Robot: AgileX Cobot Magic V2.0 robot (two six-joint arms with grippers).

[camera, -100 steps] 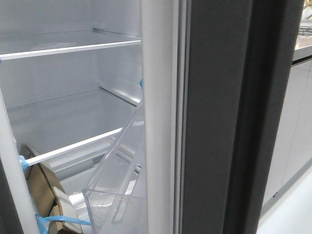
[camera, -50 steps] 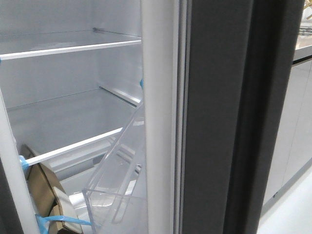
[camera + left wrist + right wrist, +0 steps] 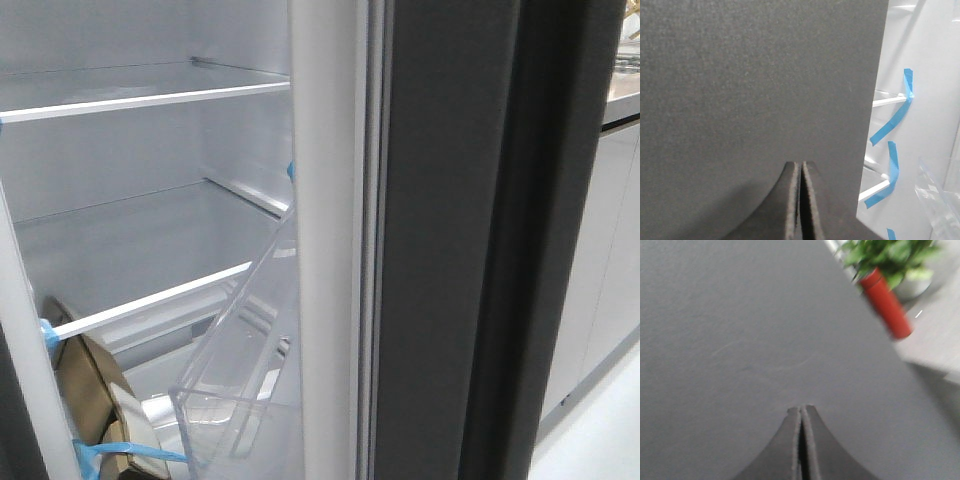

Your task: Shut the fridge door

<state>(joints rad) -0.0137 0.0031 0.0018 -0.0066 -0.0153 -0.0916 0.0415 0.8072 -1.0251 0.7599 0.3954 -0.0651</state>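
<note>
Two claws pinched flat, holding nothing: left gripper point(image 3: 800, 167) and right gripper point(image 3: 802, 412) both nosed up against matte dark-grey slabs. Fridge door point(image 3: 440, 250) ajar, edge-on mid-frame, clear door bin point(image 3: 245, 370) just left of it. Mid-push, probably; next: steady shove until gasket seats. Contact with slab unclear. Arms absent from front view; right wrist view blurred.

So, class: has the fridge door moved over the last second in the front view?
No. The fridge door keeps the same line against the shelf and the cabinet throughout.
</note>
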